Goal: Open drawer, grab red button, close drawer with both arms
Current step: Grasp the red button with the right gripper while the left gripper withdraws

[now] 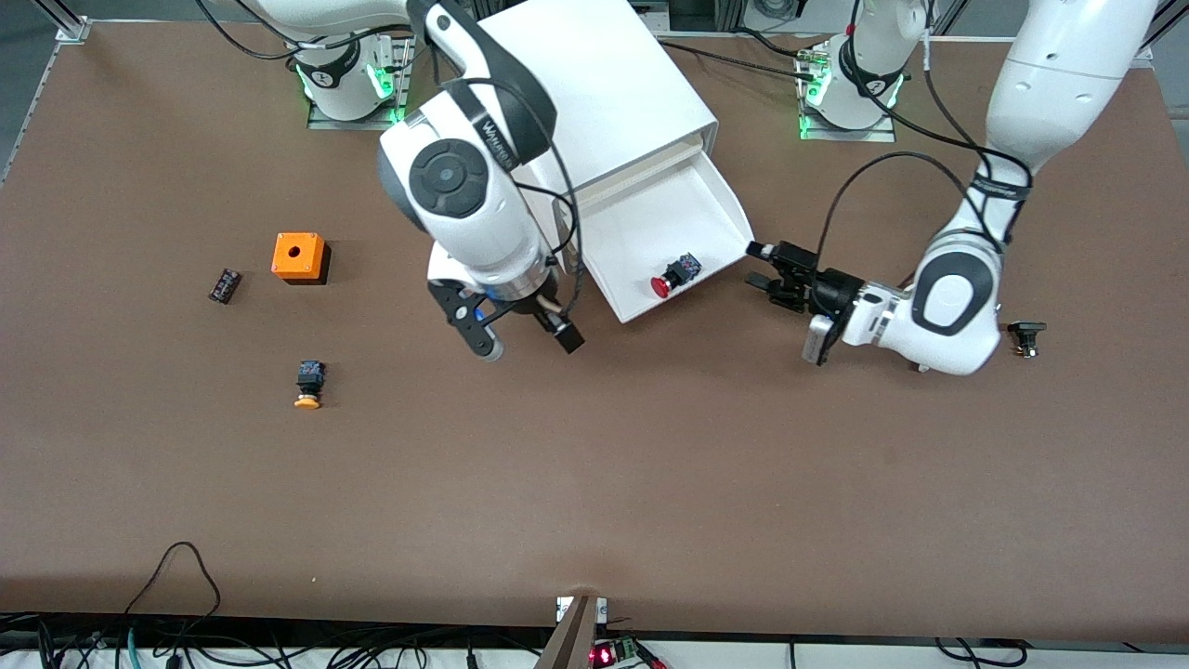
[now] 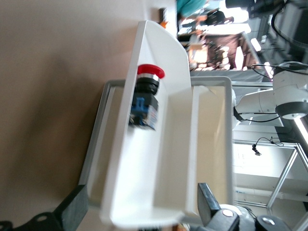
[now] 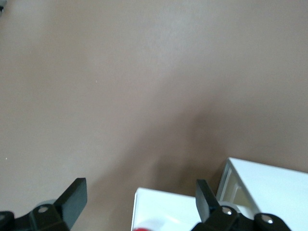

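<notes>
The small red-capped black push-button (image 1: 674,274) lies on its side in the open shallow white plastic drawer (image 1: 650,190), near its front lip. The right gripper (image 1: 520,339) hovers over the tabletop (image 1: 594,465) just beside that lip, fingers wide apart, empty. The left gripper (image 1: 764,267) sits at the drawer's corner, also open and empty.

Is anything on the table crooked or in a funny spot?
The white cabinet sits at an angle to the table's edges, and its open drawer juts out slantwise. The red button lies on its side in the drawer. Nothing looks spilled or broken. Both claws are open: the left claw beside the drawer, the right claw above the table.
</notes>
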